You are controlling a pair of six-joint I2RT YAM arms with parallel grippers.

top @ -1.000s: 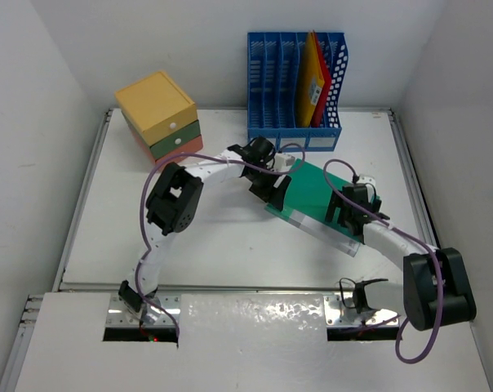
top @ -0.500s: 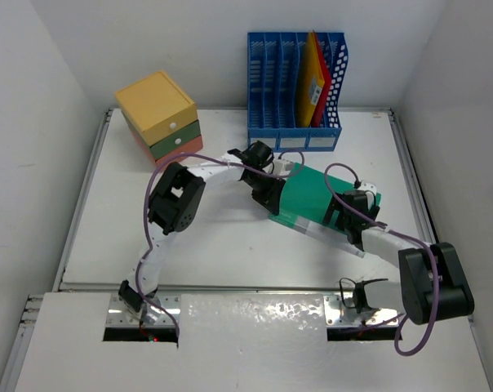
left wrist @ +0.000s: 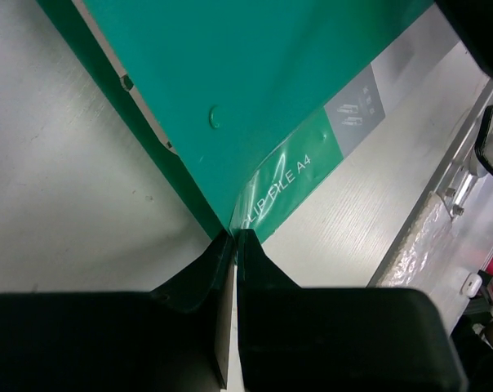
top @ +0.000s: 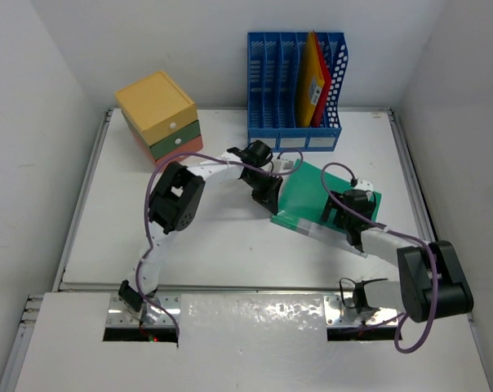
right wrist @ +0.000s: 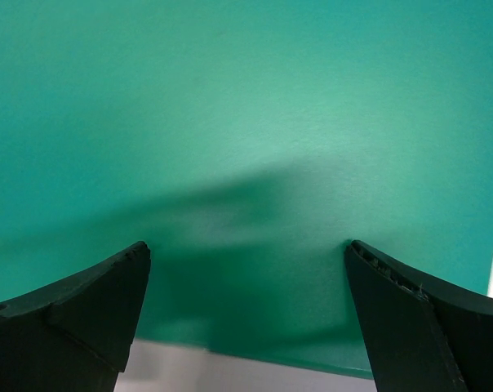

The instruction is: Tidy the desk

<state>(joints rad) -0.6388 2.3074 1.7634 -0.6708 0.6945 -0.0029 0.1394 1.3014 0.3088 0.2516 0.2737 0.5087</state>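
Note:
A green clip file (top: 312,189) lies on the white desk (top: 214,241), in front of the blue rack. My left gripper (top: 273,202) is shut on the file's near left corner. In the left wrist view the two black jaws (left wrist: 233,234) pinch the tip of the green file (left wrist: 255,82), where its clear label strip ends. My right gripper (top: 338,214) hangs over the file's right part. In the right wrist view it (right wrist: 246,245) stands open, with the green file (right wrist: 246,122) filling the space between its fingers and nothing gripped.
A blue slotted file rack (top: 294,82) at the back holds yellow and red folders (top: 314,82) in its right slots. A yellow, green and orange drawer box (top: 158,114) sits at the back left. Metal rails (top: 82,200) edge the desk inside white walls.
My left gripper has closed onto the file's corner from open. The green file has shifted slightly right and turned. My right gripper has moved a little along the file and stays open.

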